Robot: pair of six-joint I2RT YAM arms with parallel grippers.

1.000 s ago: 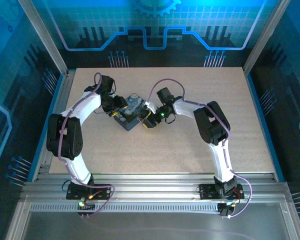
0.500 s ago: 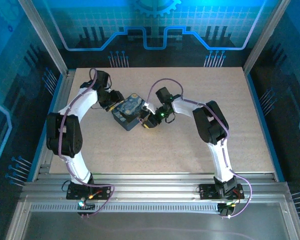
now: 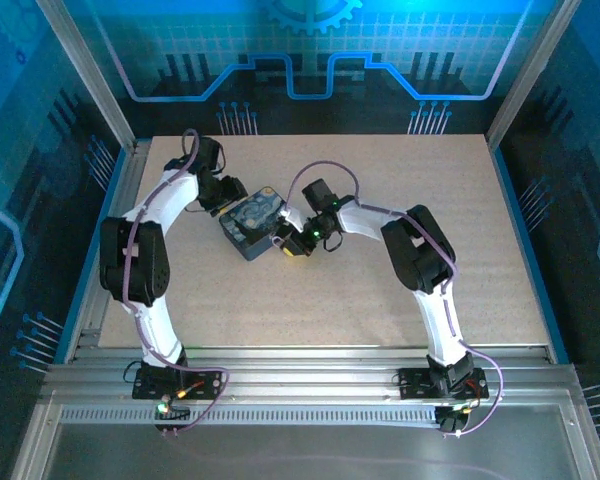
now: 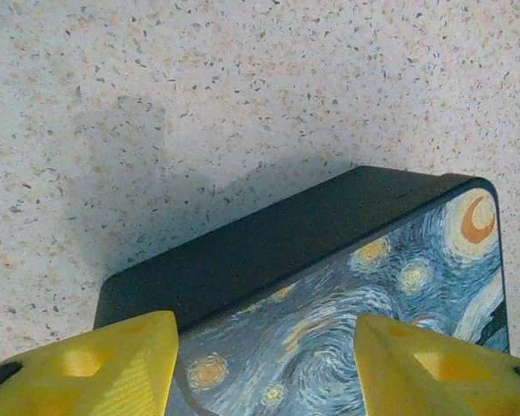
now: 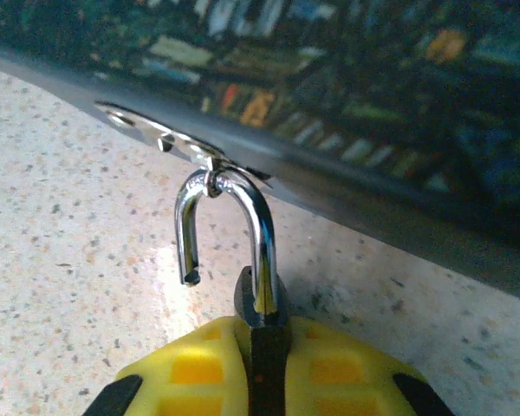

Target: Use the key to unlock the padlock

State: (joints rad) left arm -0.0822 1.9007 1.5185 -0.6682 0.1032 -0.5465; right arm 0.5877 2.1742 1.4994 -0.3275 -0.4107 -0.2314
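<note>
The padlock (image 5: 258, 299) has a small dark body, and my right gripper (image 5: 260, 338) is shut on it. Its silvery shackle (image 5: 264, 234) stands open: one leg hangs free, and the loop is hooked through the metal hasp (image 5: 156, 134) on the patterned box (image 5: 373, 130). In the top view the right gripper (image 3: 290, 243) sits at the near right corner of the box (image 3: 252, 222). My left gripper (image 4: 267, 364) is open over the box's swirl-painted lid (image 4: 347, 286), with a yellow finger (image 4: 113, 368) on either side. The key is hidden.
The speckled table (image 3: 380, 290) stretches out to the near side and to the right. Metal frame posts (image 3: 100, 90) and blue walls border it. Both arms bend in toward the box in the middle-left area.
The right gripper has shut on the padlock body. The left arm has pulled back toward the far left, and the box has shifted slightly left.
</note>
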